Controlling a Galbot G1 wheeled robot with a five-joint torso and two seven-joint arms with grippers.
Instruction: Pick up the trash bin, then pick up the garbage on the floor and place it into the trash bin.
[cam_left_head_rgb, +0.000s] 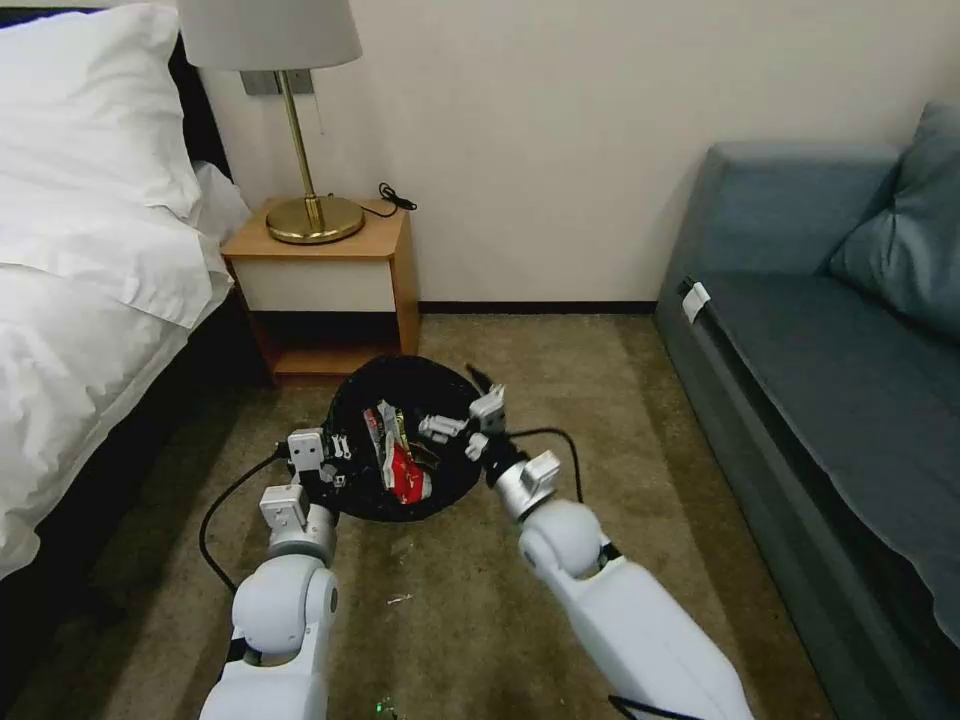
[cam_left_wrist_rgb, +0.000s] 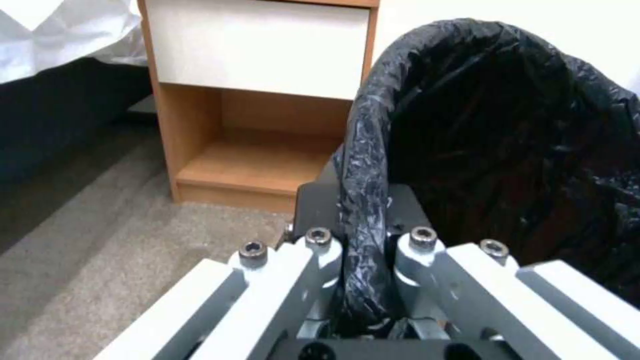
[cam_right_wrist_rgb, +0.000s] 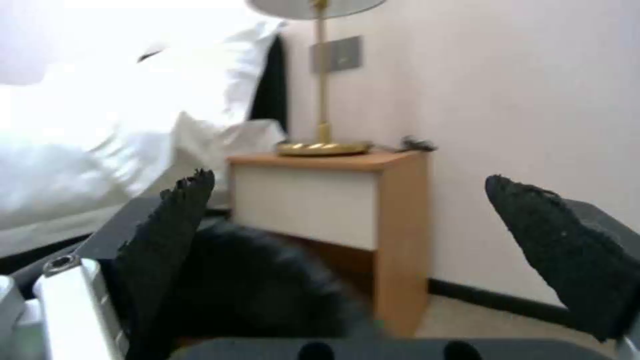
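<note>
The trash bin, lined with a crinkled black bag, is up off the floor in front of the nightstand, its open mouth tipped toward the robot so the inside shows. The left gripper is clamped tight on the near rim at the bin's left side, the black bag pinched between its jaws; from the left wrist view the rim runs straight up out of the closed fingers, with the nightstand's open shelf just behind. Inside the bin lies a red-white snack wrapper, with another strip of wrapper beside it whose colours I cannot make out well. The right gripper hangs over the bin's right side with its fingers spread wide and nothing between them; its dark pads stand well apart in the right wrist view, the black bag under them. On the carpet just below the bin, between the two arms, sit a couple of small pale scraps too small to identify. A brass lamp stands on the nightstand, the bed lies to the left and a blue sofa to the right
</note>
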